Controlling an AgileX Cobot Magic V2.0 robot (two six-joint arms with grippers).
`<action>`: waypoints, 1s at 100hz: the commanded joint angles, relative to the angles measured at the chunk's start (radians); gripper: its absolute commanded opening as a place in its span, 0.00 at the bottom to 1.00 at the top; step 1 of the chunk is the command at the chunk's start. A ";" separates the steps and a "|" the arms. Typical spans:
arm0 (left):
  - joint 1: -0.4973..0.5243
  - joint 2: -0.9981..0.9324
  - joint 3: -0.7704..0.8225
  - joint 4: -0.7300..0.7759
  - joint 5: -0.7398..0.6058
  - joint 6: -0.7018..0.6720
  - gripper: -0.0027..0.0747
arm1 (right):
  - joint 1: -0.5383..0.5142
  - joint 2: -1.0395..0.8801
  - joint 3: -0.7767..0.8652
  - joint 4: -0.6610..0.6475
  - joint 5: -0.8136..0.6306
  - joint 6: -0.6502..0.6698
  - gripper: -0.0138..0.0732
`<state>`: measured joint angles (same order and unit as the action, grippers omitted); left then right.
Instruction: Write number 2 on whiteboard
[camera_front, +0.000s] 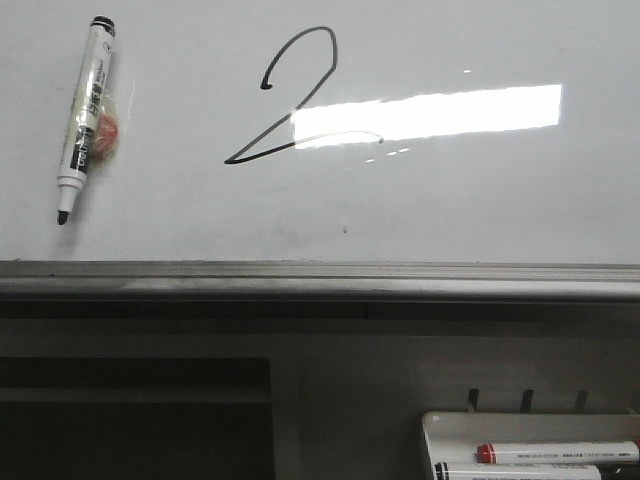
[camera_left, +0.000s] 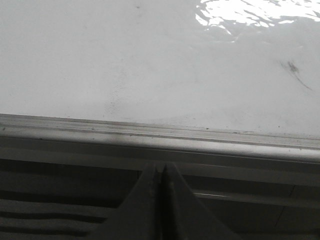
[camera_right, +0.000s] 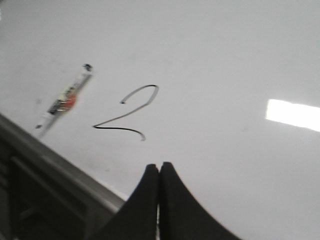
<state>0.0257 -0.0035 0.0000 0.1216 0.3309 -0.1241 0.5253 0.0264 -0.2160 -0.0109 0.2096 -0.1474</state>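
Note:
The whiteboard (camera_front: 480, 200) fills the front view, its grey rim (camera_front: 320, 280) along the near edge. A black number 2 (camera_front: 290, 100) is drawn on it, its tail partly lost in glare. It also shows in the right wrist view (camera_right: 131, 112). A black marker (camera_front: 85, 118), uncapped, lies on the board to the left of the 2, tip toward the rim; it shows in the right wrist view (camera_right: 64, 101) too. My left gripper (camera_left: 161, 167) is shut and empty, just off the board's rim (camera_left: 160, 137). My right gripper (camera_right: 159, 167) is shut and empty above the board, near the 2. Neither gripper shows in the front view.
A small white marker tray (camera_front: 530, 430) with a red-capped marker (camera_front: 555, 452) and another marker (camera_front: 515, 471) sits below the board at the front right. A small dark speck (camera_front: 345, 229) marks the board under the 2. A glare patch (camera_front: 430, 112) crosses the board.

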 joint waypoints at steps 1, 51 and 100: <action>0.002 -0.027 0.012 -0.009 -0.061 -0.006 0.01 | -0.119 0.012 -0.023 -0.062 -0.076 0.048 0.08; 0.002 -0.027 0.012 -0.009 -0.061 -0.006 0.01 | -0.678 -0.057 0.258 0.017 -0.011 0.067 0.08; 0.002 -0.027 0.012 -0.009 -0.060 -0.006 0.01 | -0.678 -0.057 0.253 0.011 0.098 0.068 0.08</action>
<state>0.0257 -0.0035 0.0000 0.1194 0.3313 -0.1241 -0.1451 -0.0101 0.0142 0.0000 0.3266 -0.0844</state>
